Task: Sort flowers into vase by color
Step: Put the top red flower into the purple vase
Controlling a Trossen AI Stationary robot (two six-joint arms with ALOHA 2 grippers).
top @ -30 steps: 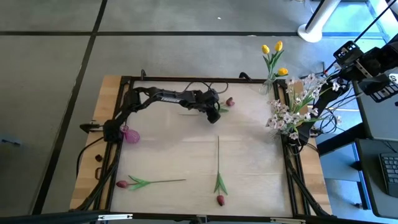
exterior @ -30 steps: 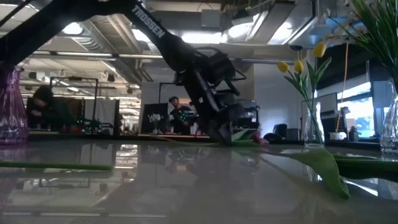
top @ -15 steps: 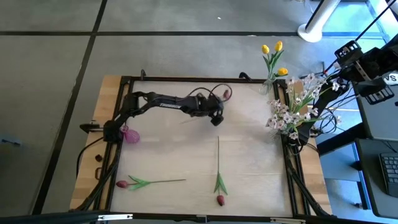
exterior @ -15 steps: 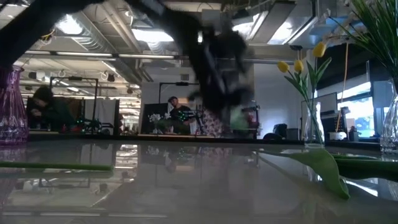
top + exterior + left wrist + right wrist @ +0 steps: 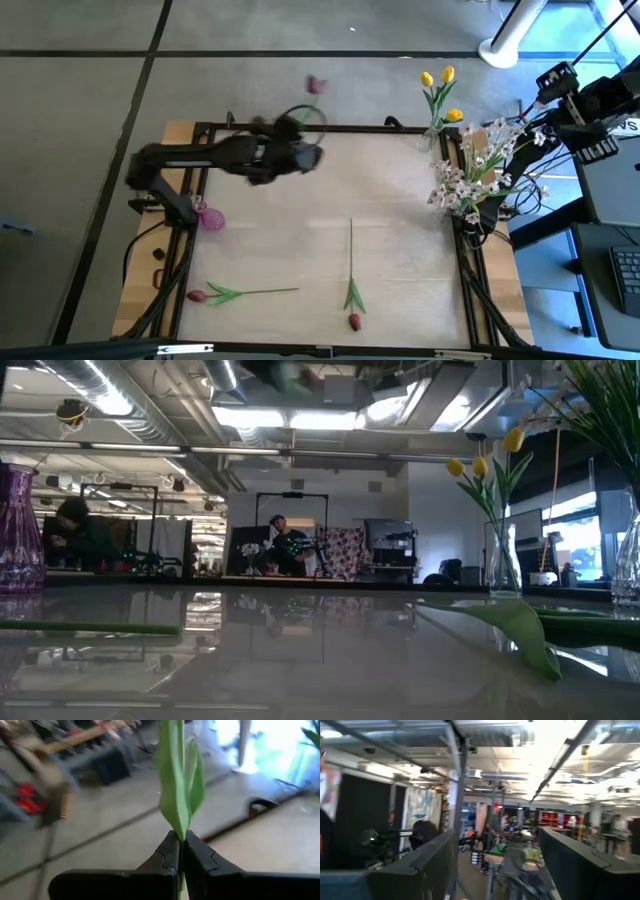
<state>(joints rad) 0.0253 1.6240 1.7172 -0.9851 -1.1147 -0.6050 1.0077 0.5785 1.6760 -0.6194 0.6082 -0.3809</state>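
Left gripper [image 5: 181, 854] is up at the table's [image 5: 300, 215] far edge, fingers pinched tight on a dark red tulip [image 5: 316, 86], stem running away from the arm, bloom out past the frame. Two more red tulips [image 5: 354, 321] lie near the front. The right gripper can be seen.

Red tulip [image 5: 316, 86] held aloft; two red tulips [image 5: 352, 321] flat on table
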